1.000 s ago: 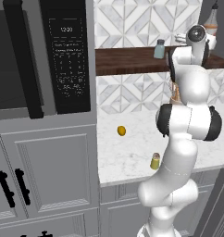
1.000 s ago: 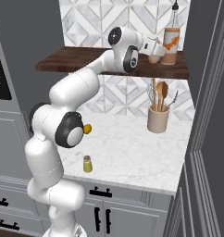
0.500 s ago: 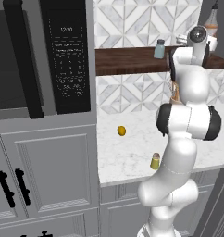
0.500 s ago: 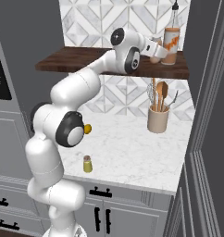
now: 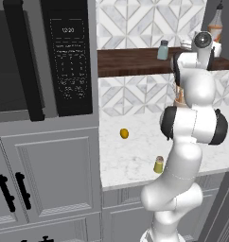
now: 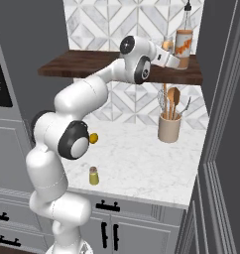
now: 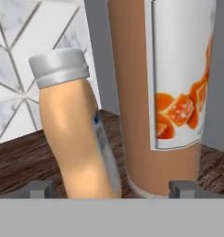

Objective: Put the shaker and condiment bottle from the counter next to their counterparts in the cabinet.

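Nearest the base, the shaker (image 5: 158,164) is standing upright on the counter (image 5: 135,156) close to its front edge, apart from the arm and untouched. Farther back, a small round yellow object (image 5: 124,133) is lying on the marble, and a utensil crock (image 6: 169,128) is standing toward the wall.

Higher and deeper, the arm is reaching to the cabinet (image 6: 87,63). The gripper (image 7: 110,189) is sitting at shelf level with its jaws spread wide; both tips are standing clear of the condiment bottle (image 7: 77,139), so nothing is being held. That bottle is resting on the board, standing upright, just beside the tall long-necked bottle (image 7: 164,92). The pale blue-grey shaker (image 5: 162,49) is standing farther along the shelf.

Judged step: the bottle placement is finishing at release. The next move probably calls for backing the hand straight out without brushing the upright bottle, then descending to the counter for the shaker.
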Motion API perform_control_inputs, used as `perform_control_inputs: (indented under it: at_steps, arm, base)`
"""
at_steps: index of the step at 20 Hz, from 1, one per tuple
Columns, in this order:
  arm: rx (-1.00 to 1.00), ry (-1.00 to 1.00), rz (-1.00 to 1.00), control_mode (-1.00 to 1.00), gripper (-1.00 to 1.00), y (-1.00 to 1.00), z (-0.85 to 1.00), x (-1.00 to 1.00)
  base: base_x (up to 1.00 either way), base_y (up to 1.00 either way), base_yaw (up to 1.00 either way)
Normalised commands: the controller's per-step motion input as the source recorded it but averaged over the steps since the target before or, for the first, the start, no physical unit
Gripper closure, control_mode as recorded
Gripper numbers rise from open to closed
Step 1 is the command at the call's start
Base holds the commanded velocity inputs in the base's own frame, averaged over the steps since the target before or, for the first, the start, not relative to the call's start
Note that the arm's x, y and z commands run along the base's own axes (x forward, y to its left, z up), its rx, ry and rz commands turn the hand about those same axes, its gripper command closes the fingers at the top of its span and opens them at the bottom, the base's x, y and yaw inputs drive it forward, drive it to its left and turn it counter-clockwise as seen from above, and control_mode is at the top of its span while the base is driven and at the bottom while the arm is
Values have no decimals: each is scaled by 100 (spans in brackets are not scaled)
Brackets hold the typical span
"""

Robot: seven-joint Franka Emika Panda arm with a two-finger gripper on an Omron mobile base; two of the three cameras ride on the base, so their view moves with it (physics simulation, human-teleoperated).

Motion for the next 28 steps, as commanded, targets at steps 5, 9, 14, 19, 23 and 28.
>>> perform_control_inputs:
  at_steps: [5, 9, 14, 19, 23, 28]
  arm:
    - [5, 0, 0, -100, -100, 0, 18, 0]
    - [6, 0, 0, -100, -100, 0, 34, -5]
    - [2, 0, 0, -100, -100, 0, 6, -18]
    - [0, 0, 0, -100, -100, 0, 0, -40]
    - [0, -1, 0, -100, -100, 0, 0, -44]
    - [0, -1, 1, -100, -100, 0, 0, -42]
  base:
    - [0, 0, 0]
    - [0, 0, 0]
    - [0, 0, 0]
    - [0, 0, 0]
    - [0, 0, 0]
    - [0, 0, 0]
